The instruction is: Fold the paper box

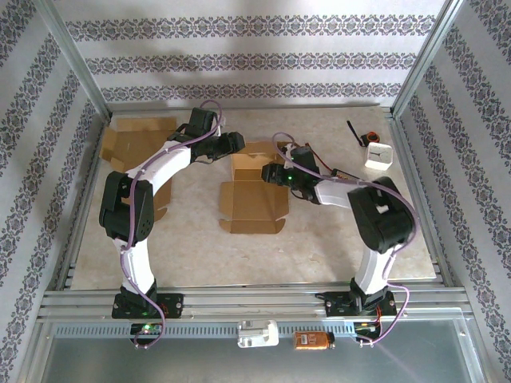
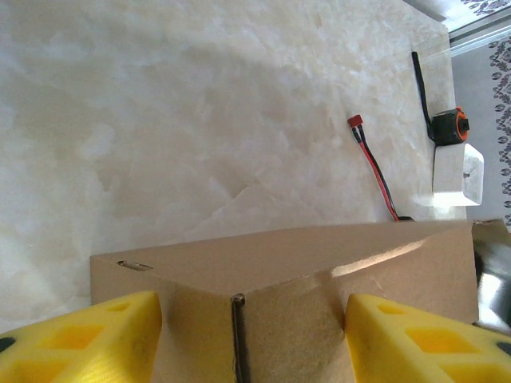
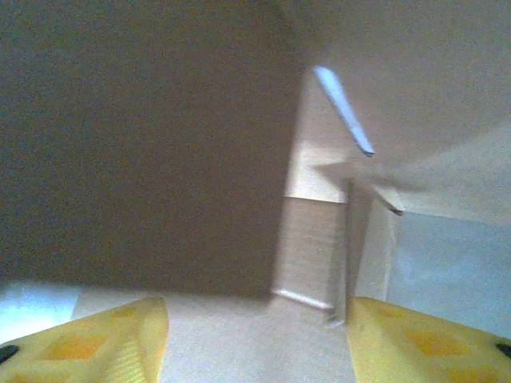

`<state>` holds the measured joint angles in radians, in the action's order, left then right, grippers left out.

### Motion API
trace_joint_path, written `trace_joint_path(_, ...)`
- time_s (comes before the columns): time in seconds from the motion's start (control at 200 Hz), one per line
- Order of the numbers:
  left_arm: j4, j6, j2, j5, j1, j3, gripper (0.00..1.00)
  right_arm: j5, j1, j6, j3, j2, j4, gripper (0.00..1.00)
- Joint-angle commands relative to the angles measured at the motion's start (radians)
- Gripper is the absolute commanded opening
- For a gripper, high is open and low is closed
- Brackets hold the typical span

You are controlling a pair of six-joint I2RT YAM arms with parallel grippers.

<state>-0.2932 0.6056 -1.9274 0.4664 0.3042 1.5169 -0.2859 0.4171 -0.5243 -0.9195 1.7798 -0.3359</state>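
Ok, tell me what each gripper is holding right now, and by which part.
The left gripper straddles a folded corner of the paper box, its fingers spread beside the cardboard; a firm grip cannot be told. The right gripper is open at the box, holding nothing.
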Motion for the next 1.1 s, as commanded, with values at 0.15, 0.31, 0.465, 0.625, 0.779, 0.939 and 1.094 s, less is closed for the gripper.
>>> trace_joint_path(0.15,-0.098,-0.021,-0.05,-0.023,0.022,0.0,0.62,0.143,-0.055,0.18,0.186,-0.305,0.027,0.78)
trace_joint_path(0.31,-0.106,-0.021,-0.053,-0.023,0.022,0.009,0.62,0.245,-0.117,0.281,0.199,-0.368,0.065,0.95)
trace_joint_path(0.465,-0.113,-0.023,-0.053,-0.023,0.022,0.014,0.62,0.233,-0.166,0.352,0.116,-0.288,0.096,0.98)
trace_joint_path(0.625,-0.115,-0.023,-0.05,-0.025,0.022,0.015,0.62,0.134,-0.196,0.358,-0.024,-0.142,0.145,0.9)
trace_joint_path(0.779,-0.119,-0.02,-0.047,-0.028,0.022,0.017,0.62,0.064,-0.196,0.286,-0.114,-0.036,0.162,0.73)
trace_joint_path(0.939,-0.125,-0.017,-0.037,-0.03,0.022,0.022,0.62,0.06,-0.179,0.238,-0.121,0.003,0.146,0.51)
trace_joint_path(1.094,-0.089,-0.024,0.036,-0.075,0.021,-0.016,0.69,0.097,-0.165,0.252,-0.112,-0.006,0.147,0.35)
